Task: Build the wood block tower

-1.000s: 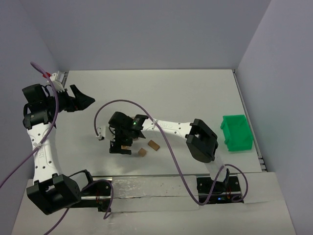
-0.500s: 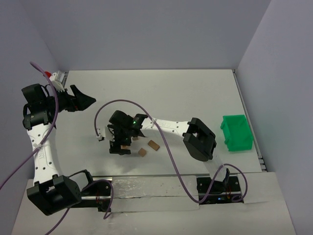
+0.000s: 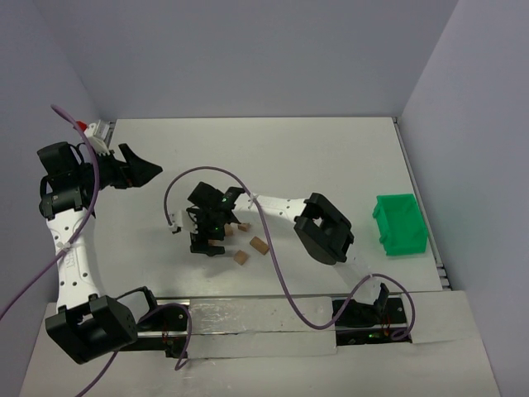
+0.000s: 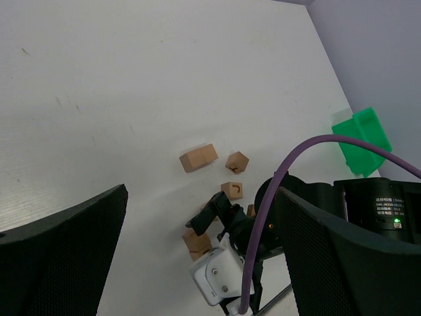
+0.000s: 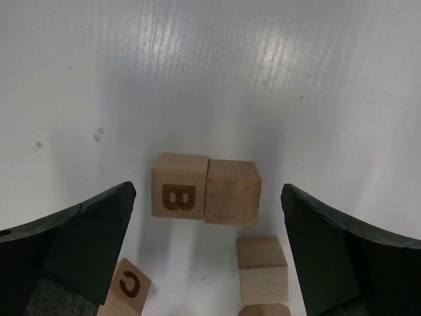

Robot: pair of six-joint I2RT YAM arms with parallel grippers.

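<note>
Several light-brown wooden blocks lie flat on the white table, none stacked. In the right wrist view a block marked B [image 5: 179, 195] touches a plain block [image 5: 231, 191] side by side. Nearer the camera lie another plain block [image 5: 262, 268] and a block marked C [image 5: 127, 287]. My right gripper [image 5: 207, 192] hangs open above this pair with nothing between its fingers. From above, the right gripper [image 3: 208, 241] covers the pair, and loose blocks [image 3: 259, 245] [image 3: 240, 257] lie to its right. My left gripper [image 3: 149, 171] is open and raised at the far left, away from the blocks [image 4: 198, 158].
A green plastic bin [image 3: 401, 225] stands by the right wall, and also shows in the left wrist view [image 4: 360, 141]. A purple cable [image 3: 178, 184] loops over the table beside the right gripper. Grey walls close in the back and both sides.
The right arm's elbow has swung left and its gripper has turned, come down and shifted slightly right over the blocks. The left arm has not moved.
</note>
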